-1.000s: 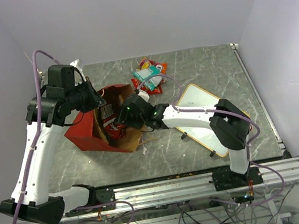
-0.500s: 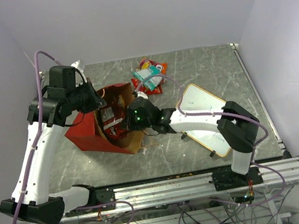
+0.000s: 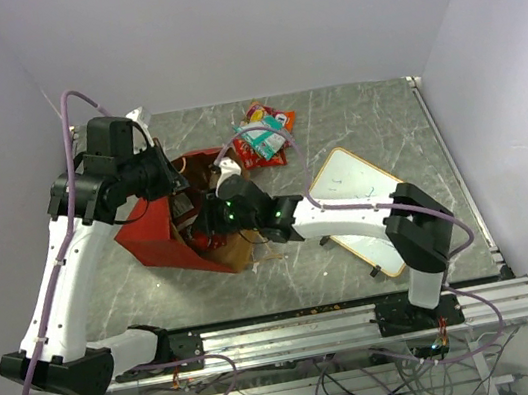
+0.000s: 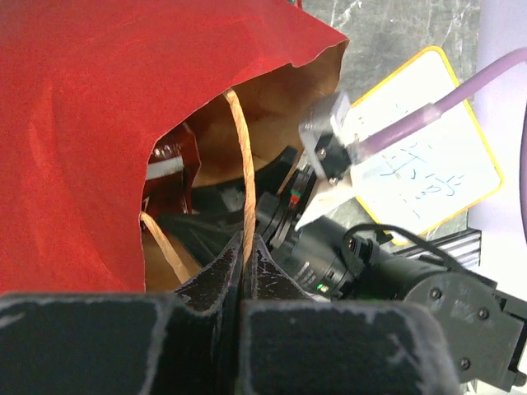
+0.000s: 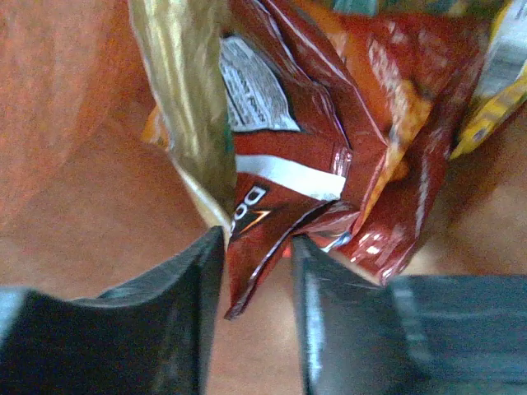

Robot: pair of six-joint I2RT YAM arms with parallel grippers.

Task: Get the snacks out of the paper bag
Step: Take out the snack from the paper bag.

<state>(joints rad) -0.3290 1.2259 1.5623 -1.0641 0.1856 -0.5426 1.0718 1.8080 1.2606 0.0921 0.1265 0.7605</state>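
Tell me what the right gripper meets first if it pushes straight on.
The red chip bag: its lower corner lies between the open jaws of the right gripper, inside the paper bag. Depth is unclear.

The paper bag (image 3: 154,238) lies on its side at the left of the bench (image 3: 404,123), mouth facing right. That mouth is crowded. The right gripper (image 5: 257,271) and its wrist fill most of the opening, fingers spread either side of a red chip packet (image 5: 305,156), with the kraft wall close on one side. The left gripper (image 4: 244,251) pinches a string handle (image 4: 240,164) taut across the upper lip. The whiteboard (image 3: 352,178) lies in the low path on the right, and a snack pile (image 3: 264,135) takes the far middle. Bare bench shows at the far right and along the near edge.
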